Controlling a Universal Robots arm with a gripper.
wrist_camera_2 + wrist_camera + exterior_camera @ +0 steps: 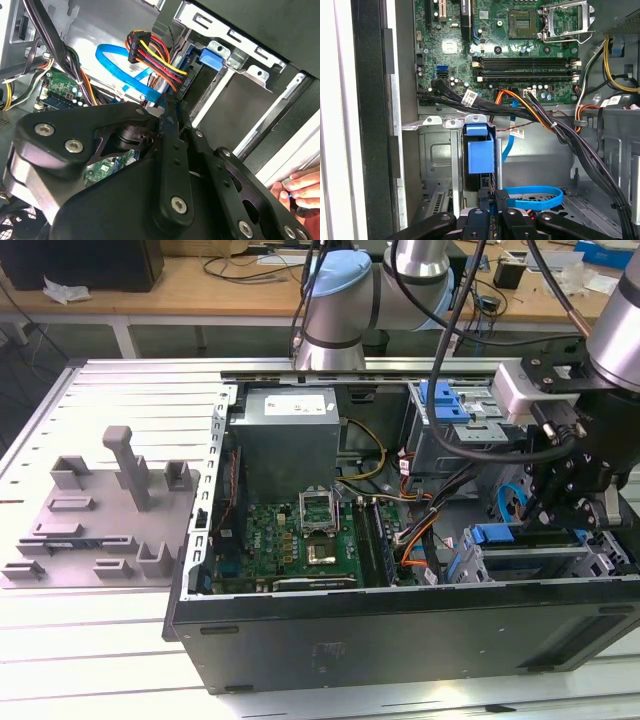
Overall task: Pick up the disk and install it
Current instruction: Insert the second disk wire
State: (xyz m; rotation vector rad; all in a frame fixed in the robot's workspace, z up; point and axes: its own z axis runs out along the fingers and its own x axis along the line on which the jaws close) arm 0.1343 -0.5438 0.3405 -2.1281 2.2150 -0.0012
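The disk [480, 155], edge-on with its blue carrier bracket, is seen seated in the drive cage; the tool [492, 200] is clamped together on it.

The arm [400, 290] reaches down, its gripper [491, 197] pointing downward with fingers [172, 150] pressed together; a person's hand [300, 187] shows outside the case, well away from the fingers.

Exterior view: looked down from the front at the open computer case [400, 630].
Wrist views: close inside it, both facing the drive bay [440, 165].
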